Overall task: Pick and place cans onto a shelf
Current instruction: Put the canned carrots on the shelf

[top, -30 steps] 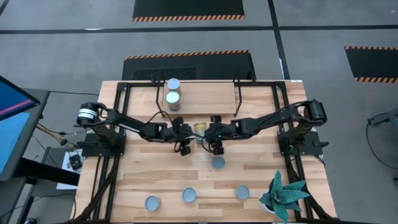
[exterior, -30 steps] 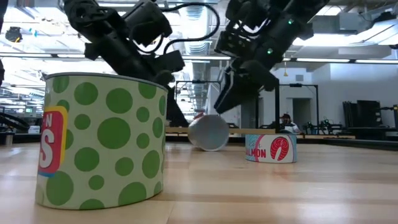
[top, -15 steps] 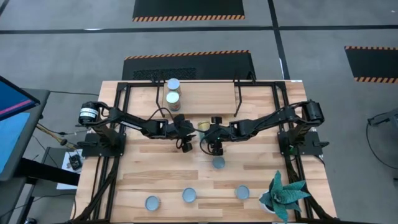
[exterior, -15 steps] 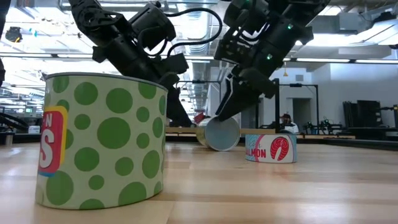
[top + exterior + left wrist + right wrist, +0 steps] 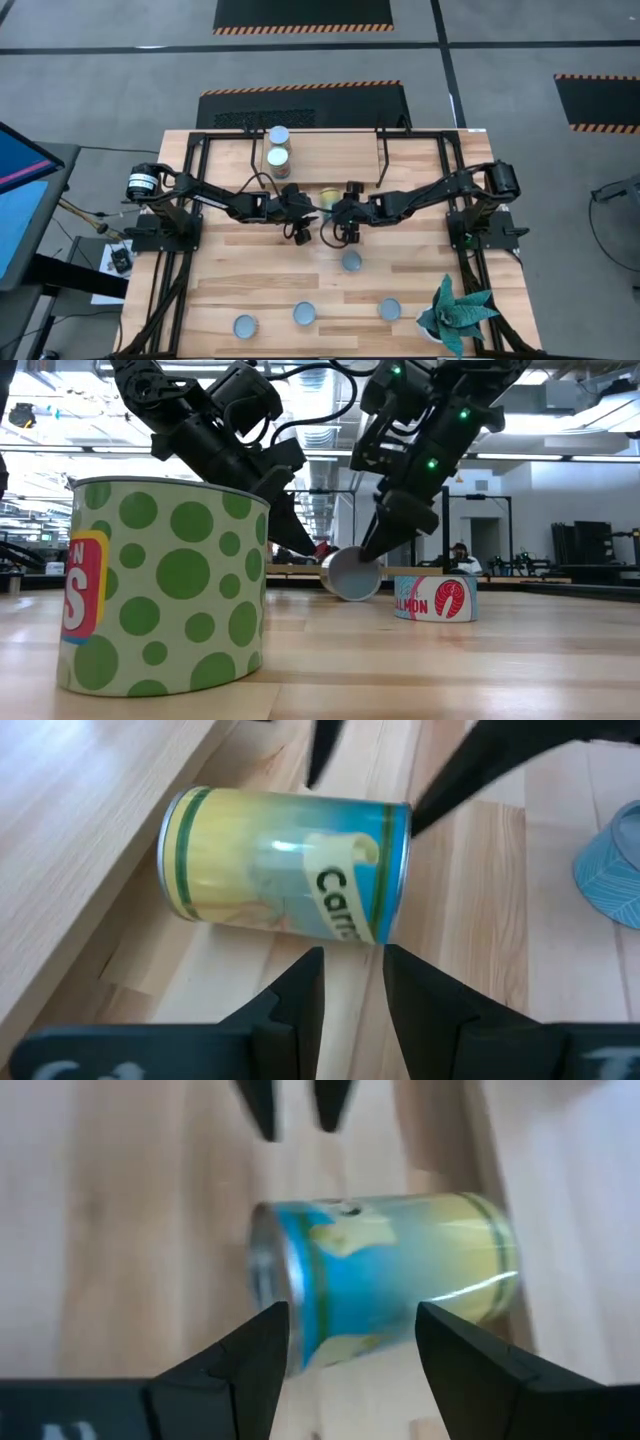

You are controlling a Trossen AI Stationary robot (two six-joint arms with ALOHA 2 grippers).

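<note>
One can [image 5: 290,870] with a yellow and blue label lies on its side on the table, along the near edge of the shelf [image 5: 330,160]. It also shows in the high view [image 5: 328,198] and the low view [image 5: 352,572]. My left gripper [image 5: 352,965] stands at the can's left, its fingers a narrow gap apart with nothing between them. My right gripper [image 5: 350,1330] stands wide open at the can's right, pointing steeply down. Two cans [image 5: 278,148] stand on the shelf's left part. My left gripper's fingertips [image 5: 310,960] stand right at the can's long side [image 5: 330,935]; I cannot tell whether they touch it. My right gripper comes slanting down from the right; one fingertip [image 5: 378,545] reaches the top of the can near its end rim [image 5: 408,815]. Whether it touches, I cannot tell.
Several cans stand upright on the near half of the table: one [image 5: 351,262] just in front of the grippers and three [image 5: 304,314] near the front edge. A green spiky plant [image 5: 455,310] stands at the near right corner. A green-dotted can [image 5: 160,585] and a salmon can [image 5: 435,598] show in the low view.
The lying can has shifted a little toward the far edge and the right, up to the shelf. My right gripper has rolled at the wrist and tipped steeper down over the can, staying wide open.
</note>
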